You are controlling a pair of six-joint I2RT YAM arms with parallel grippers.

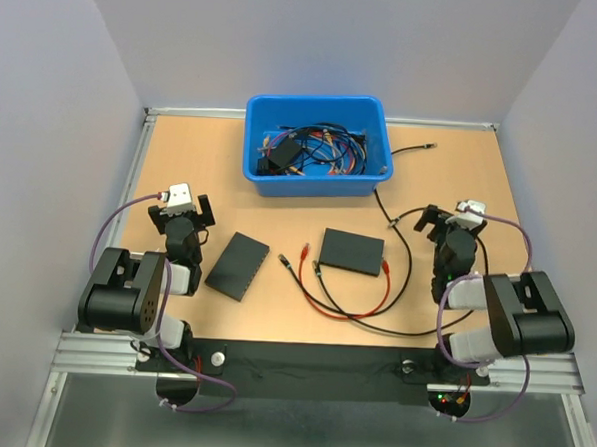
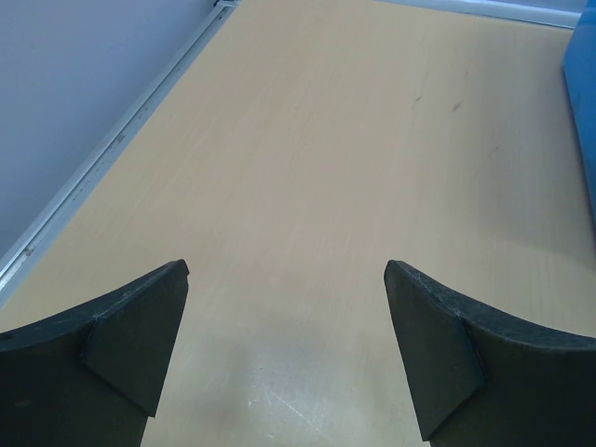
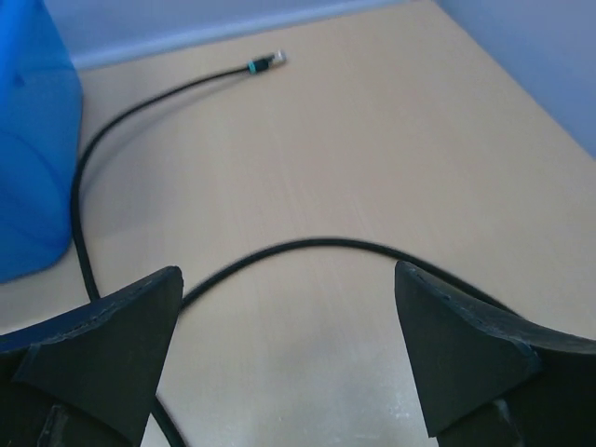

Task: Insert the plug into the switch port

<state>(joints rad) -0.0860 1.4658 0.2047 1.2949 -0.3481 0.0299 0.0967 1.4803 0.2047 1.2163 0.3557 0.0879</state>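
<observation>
A thin red cable (image 1: 346,312) lies in a loop near the table's front centre. One plug (image 1: 304,251) with a red boot lies between two flat black boxes, and the cable's other red end (image 1: 386,268) rests by the right box (image 1: 352,251). The left box (image 1: 238,265) lies tilted. Which box is the switch, and where its port is, I cannot tell. My left gripper (image 1: 182,209) (image 2: 284,270) is open over bare table, left of the tilted box. My right gripper (image 1: 449,219) (image 3: 287,272) is open above a black cable (image 3: 317,244), apart from it.
A blue bin (image 1: 318,144) (image 3: 28,140) (image 2: 585,121) holding several tangled cables stands at the back centre. The black cable's plug (image 1: 430,146) (image 3: 265,63) lies right of the bin, and the cable sweeps round the right box. Walls stand close on three sides.
</observation>
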